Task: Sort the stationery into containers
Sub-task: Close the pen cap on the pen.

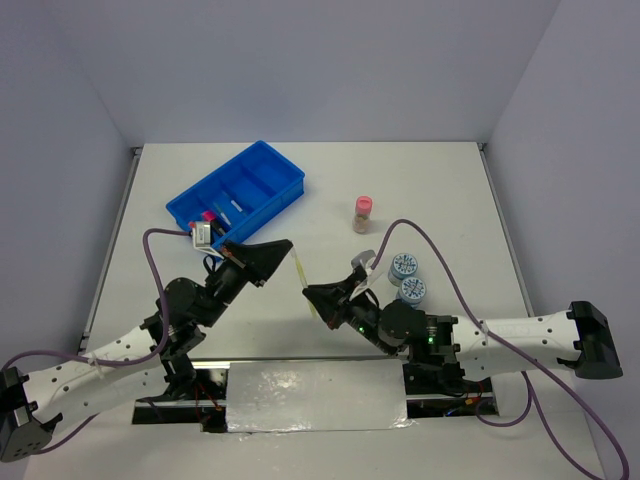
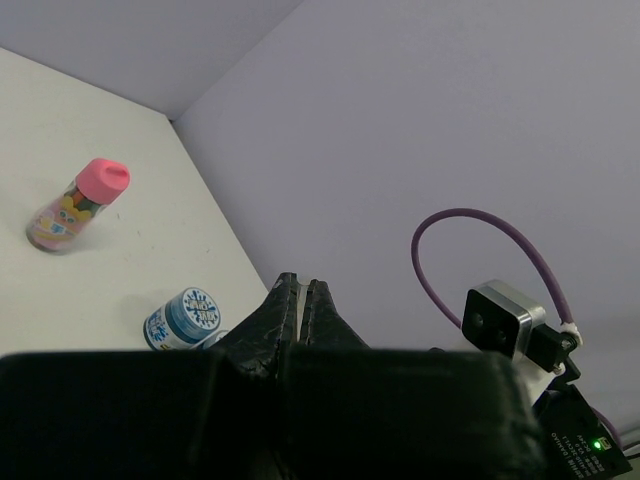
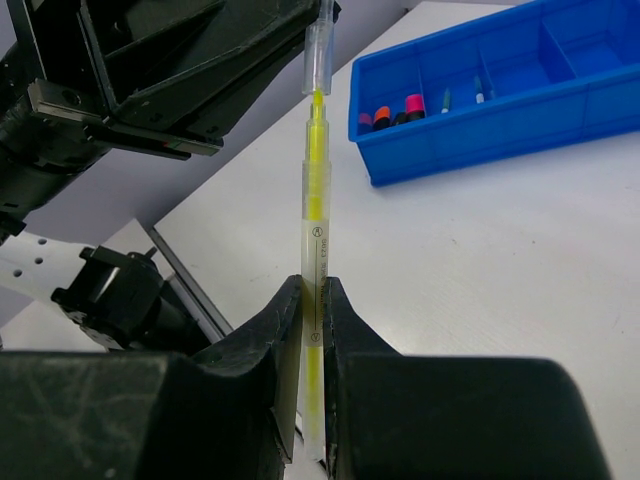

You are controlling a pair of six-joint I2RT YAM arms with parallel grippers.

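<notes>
Top view: blue tray point(image 1: 237, 195) sits far left on the table point(image 1: 430, 180). Pink-capped bottle point(image 1: 364, 212) stands upright to its right, well apart. Two lidded jars stand side by side nearer, on the right. Mid-table, R gripper point(image 1: 308, 292) clamps the yellow pen point(image 1: 300, 268), which slants up toward the tip of L gripper point(image 1: 287, 243).

L wrist view: L gripper point(image 2: 302, 285) jaws pressed together, a thin pale strip seen btwn them. Bottle, one jar and part of another on the table beyond.

R wrist view: R gripper point(image 3: 313, 300) squeezes the pen barrel. The pen's clear cap end reaches L gripper's tip; touching or not, can't tell. Tray's end compartment holds highlighters point(image 3: 392, 113) w/ orange and pink caps; thin pens point(image 3: 445, 98) lie further along.
</notes>
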